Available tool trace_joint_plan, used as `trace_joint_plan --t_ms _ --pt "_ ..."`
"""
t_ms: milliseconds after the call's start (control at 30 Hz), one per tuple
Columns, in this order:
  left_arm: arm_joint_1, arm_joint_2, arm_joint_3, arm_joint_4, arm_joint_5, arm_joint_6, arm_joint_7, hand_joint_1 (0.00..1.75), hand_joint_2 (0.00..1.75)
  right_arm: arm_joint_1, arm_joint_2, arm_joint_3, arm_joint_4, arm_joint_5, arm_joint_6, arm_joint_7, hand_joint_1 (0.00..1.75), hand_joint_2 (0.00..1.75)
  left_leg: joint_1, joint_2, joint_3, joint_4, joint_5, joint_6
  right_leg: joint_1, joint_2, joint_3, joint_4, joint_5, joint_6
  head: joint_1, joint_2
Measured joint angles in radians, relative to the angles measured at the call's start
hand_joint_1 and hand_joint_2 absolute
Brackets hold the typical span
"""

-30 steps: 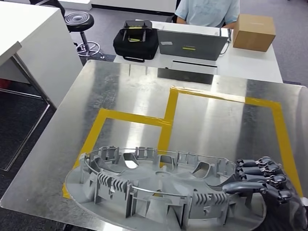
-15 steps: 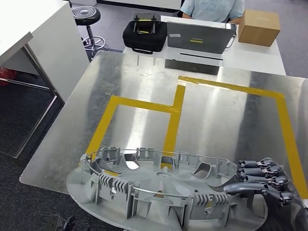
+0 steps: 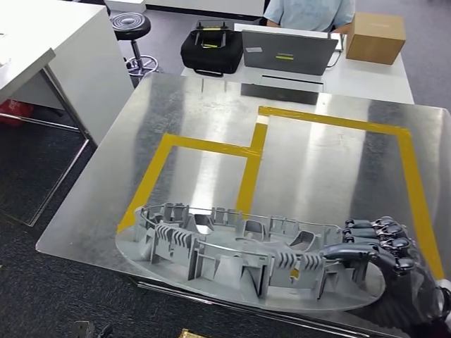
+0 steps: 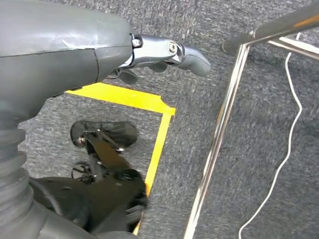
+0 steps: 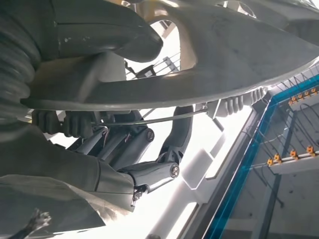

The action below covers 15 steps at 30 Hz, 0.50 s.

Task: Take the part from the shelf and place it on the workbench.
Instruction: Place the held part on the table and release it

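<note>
The part (image 3: 228,260) is a long grey plastic piece with ribs and pockets, held flat-side down above the near edge of the metal workbench (image 3: 319,162). My right hand (image 3: 380,250) grips its right end, dark fingers curled over the rim. Up close in the right wrist view, the fingers (image 5: 127,149) wrap under the part's curved grey body (image 5: 226,59). My left hand (image 4: 161,52) hangs below the bench over the carpet, fingers apart, holding nothing.
Yellow tape (image 3: 250,151) marks out boxes on the bench top. Behind it, a white table carries a black bag (image 3: 211,49), a grey laptop (image 3: 289,51) and a cardboard box (image 3: 375,36), with a person seated there. A white desk (image 3: 48,49) and stool (image 3: 130,24) stand left.
The camera has shifted, so the bench sits further forward in view. The part now sits higher in view and looks flatter and lower over the bench's near edge, still in my right hand.
</note>
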Motion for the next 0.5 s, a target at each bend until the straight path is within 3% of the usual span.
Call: trace_joint_plan --t_ms 67,200,333,500 --pt "0.003 0.000 0.005 -0.002 -0.001 0.000 0.000 0.00 1.75 -0.005 0.000 0.000 0.004 0.000 0.000 0.000 1.75 1.75 -0.003 0.000 0.008 -0.028 -0.005 0.014 0.002 -0.001 -0.010 0.005 0.001 0.010 0.000 0.000" --pt "0.008 -0.006 0.012 -0.006 -0.033 0.005 0.024 0.00 1.75 -0.020 0.001 0.001 0.013 0.045 -0.020 0.037 1.75 1.75 -0.003 -0.001 0.003 -0.041 -0.007 0.020 0.003 -0.001 -0.017 0.004 0.006 0.005 0.002 0.000" --pt "0.008 -0.005 0.013 -0.006 -0.134 0.026 0.082 0.00 1.75 -0.115 -0.001 0.017 0.098 0.242 -0.073 0.203 1.75 1.75 -0.008 0.002 0.000 -0.039 -0.004 0.028 -0.002 0.004 -0.020 0.001 0.014 0.015 0.001 0.000" --pt "-0.002 -0.001 0.008 0.005 -0.226 0.042 0.087 0.00 1.75 -0.247 -0.013 0.054 0.308 0.520 -0.177 0.368 1.75 1.75 -0.012 0.002 -0.009 -0.038 0.007 0.041 -0.006 0.000 -0.032 0.000 0.025 0.029 0.001 0.000"
